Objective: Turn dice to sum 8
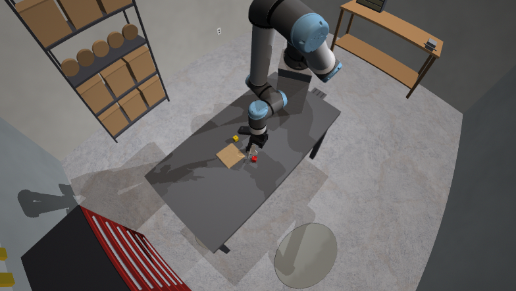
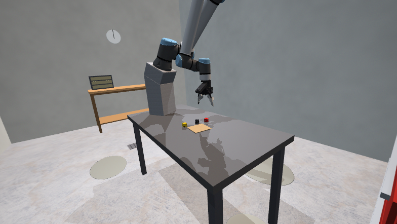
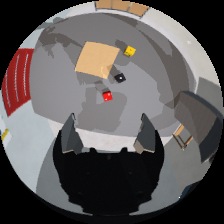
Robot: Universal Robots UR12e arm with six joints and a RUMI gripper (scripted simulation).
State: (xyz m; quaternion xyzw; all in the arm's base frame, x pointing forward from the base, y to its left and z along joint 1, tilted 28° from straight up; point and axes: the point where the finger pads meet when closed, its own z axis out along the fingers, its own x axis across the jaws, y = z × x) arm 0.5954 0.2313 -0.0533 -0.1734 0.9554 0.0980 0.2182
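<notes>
The tan mat (image 1: 229, 156) (image 2: 198, 128) (image 3: 95, 59) lies flat on the table. A yellow die (image 1: 235, 138) (image 2: 184, 124) (image 3: 130, 51) sits off the mat, near one corner. A black die (image 2: 196, 121) (image 3: 120, 78) sits off the mat between the yellow die and a red die (image 1: 254, 158) (image 2: 206, 119) (image 3: 107, 96), which is also off it. In the top view the black die is hard to tell from the dark gripper. All three look flat; their top numbers are too small to read surely. My gripper (image 1: 251, 153) (image 2: 205, 104) (image 3: 108, 113) is open and empty, high above the table near the red and black dice.
The dark table (image 1: 216, 202) (image 2: 239, 142) carries the dice and mat. The robot's pedestal (image 1: 291, 90) (image 2: 161, 94) stands at its far end. A shelf rack, a wooden bench and a red cabinet stand away from the table.
</notes>
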